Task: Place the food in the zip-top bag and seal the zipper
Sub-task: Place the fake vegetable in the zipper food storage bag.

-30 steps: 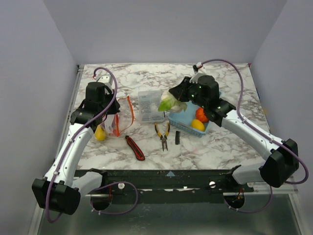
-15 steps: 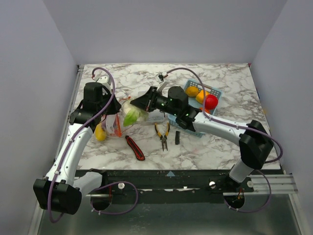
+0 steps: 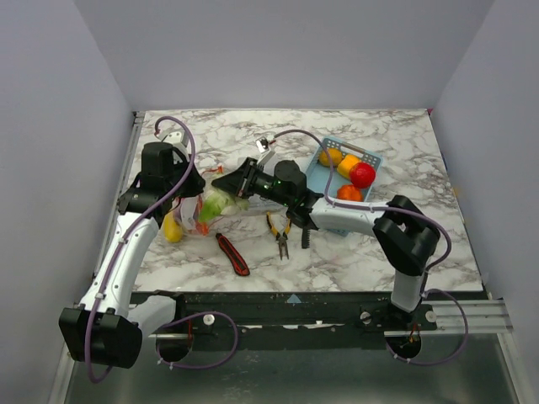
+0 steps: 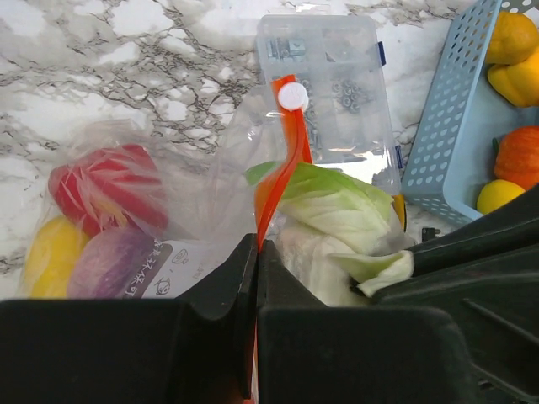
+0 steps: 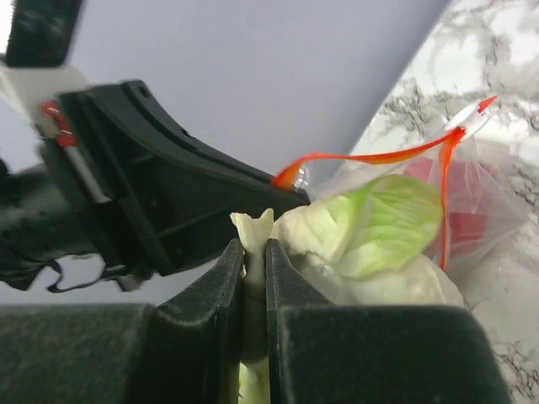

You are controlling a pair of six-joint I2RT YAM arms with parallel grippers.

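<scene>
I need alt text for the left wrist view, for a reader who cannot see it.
The left gripper pinches the red-orange zipper of the clear zip-top bag, while the right gripper holds a green-and-white leafy piece at its open mouth. Red, yellow and purple pieces lie inside the bag; a clear compartment box and a light blue basket stand behind.

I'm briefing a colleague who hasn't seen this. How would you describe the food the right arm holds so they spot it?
On the marble table, look left of centre, where the left tool pinches the zip-top bag by its zipper. At the bag's mouth the right tool grips a leafy cabbage, pale white with one light green leaf, unlike the red, yellow and purple pieces inside.
</scene>
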